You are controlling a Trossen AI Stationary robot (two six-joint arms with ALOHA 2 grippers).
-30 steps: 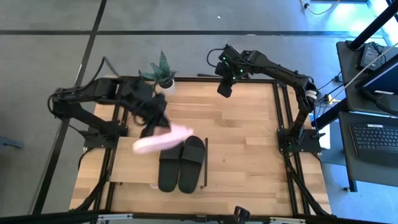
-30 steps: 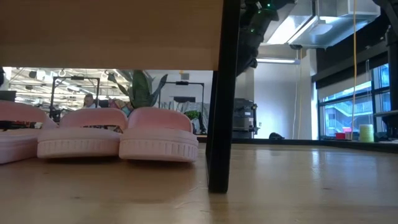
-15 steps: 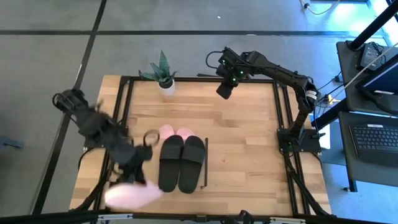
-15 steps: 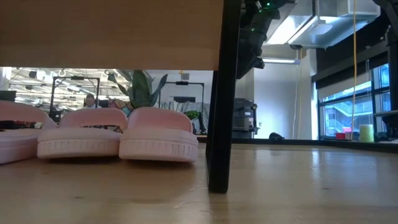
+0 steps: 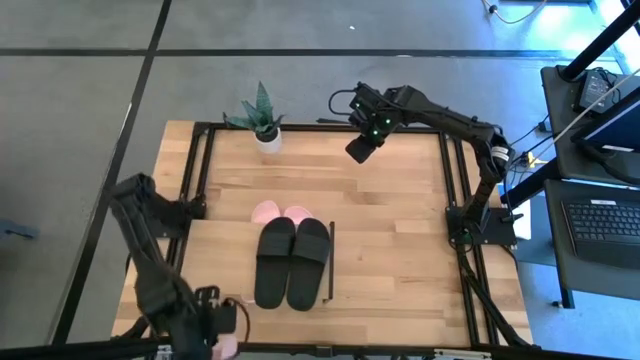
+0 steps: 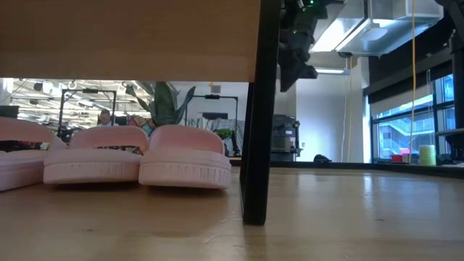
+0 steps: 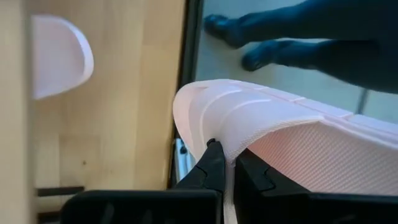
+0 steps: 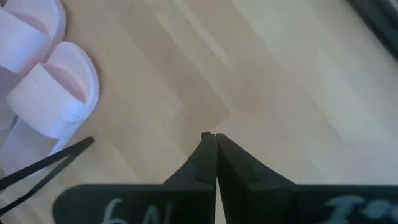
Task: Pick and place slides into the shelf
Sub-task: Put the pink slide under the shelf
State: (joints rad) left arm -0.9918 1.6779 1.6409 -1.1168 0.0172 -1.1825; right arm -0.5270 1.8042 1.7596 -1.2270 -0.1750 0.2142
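- Left wrist view: the left gripper is clamped on a pale pink slide, carried at the near-left table corner, off the shelf.
- One black pair sits on the shelf top; three pink slides rest underneath, two toes peeking out the far side.
- Count: six slides, five placed, one left.
- The right gripper hovers far-centre, closed, empty, near a potted plant.

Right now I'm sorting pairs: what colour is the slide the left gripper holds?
Pale pink slide, clearest in left wrist view.
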